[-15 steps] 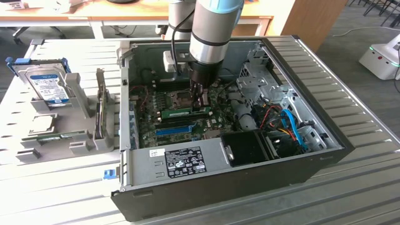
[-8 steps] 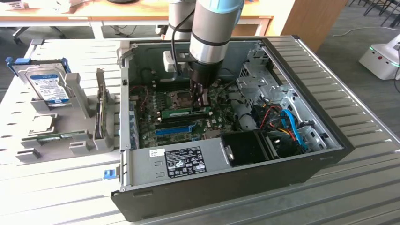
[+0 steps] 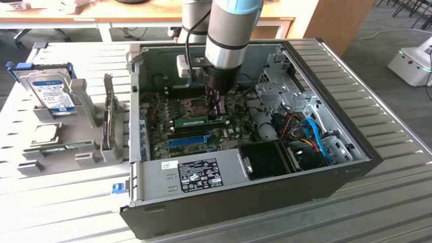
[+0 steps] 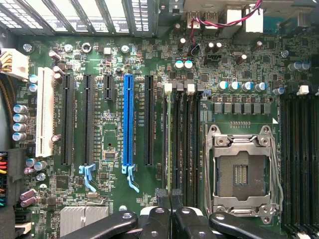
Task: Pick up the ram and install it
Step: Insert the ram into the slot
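Inside the open computer case [image 3: 351,167], the ram [image 3: 196,122] is a thin green stick with a pale label, standing on edge in the motherboard's memory slots. In the wrist view the ram [image 4: 168,139] shows edge-on as a pale green strip between the black slots, beside the CPU socket [image 4: 241,172]. My gripper [image 3: 216,116] reaches straight down from the arm onto the ram's end at the exterior view's right. The gripper [image 4: 169,198] has its black fingertips [image 4: 161,195] pressed together on the end of the strip.
The blue long slot [image 4: 128,124] lies parallel to the ram, a few slots away. A silver hard drive with a blue label [image 3: 52,93] stands in a grey holder [image 3: 88,152] outside the case at the exterior view's left. Cables and a black fan [image 3: 270,159] crowd the case's right.
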